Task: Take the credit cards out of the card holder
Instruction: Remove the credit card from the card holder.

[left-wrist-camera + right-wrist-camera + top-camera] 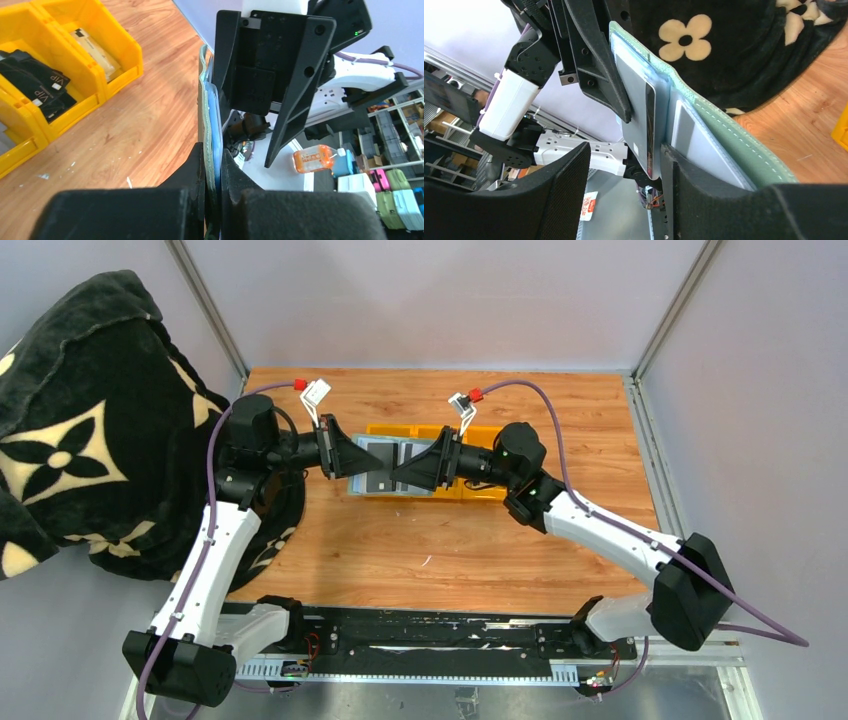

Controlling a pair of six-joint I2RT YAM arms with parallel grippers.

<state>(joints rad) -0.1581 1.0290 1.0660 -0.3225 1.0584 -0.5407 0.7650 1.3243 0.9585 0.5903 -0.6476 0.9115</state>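
Two grippers meet in mid-air above the counter (450, 550), high over the yellow tray (120, 55), with the card holder (729, 135) stretched open between them. The left gripper (212, 160) is clamped tight on one edge of the card holder, apparently to keep it steady and spread with its pockets facing the other arm. The right gripper (624, 160) stands wide open, straddling the grey card (636, 110); one finger (676, 185) is just beside the card's edge, the other well apart, so nothing is gripped yet. The holder is soft sage green with pale stitching along the rim and a light blue lining. The grey card juts out of its pocket, a dark stripe down its long edge. A second pale panel (684, 127) sits in the next pocket; I cannot tell whether it is a card. In the tray lie dark VIP cards (45, 90) and a tan card (95, 47), in separate compartments. A black flowered blanket (724, 50) lies at the left.
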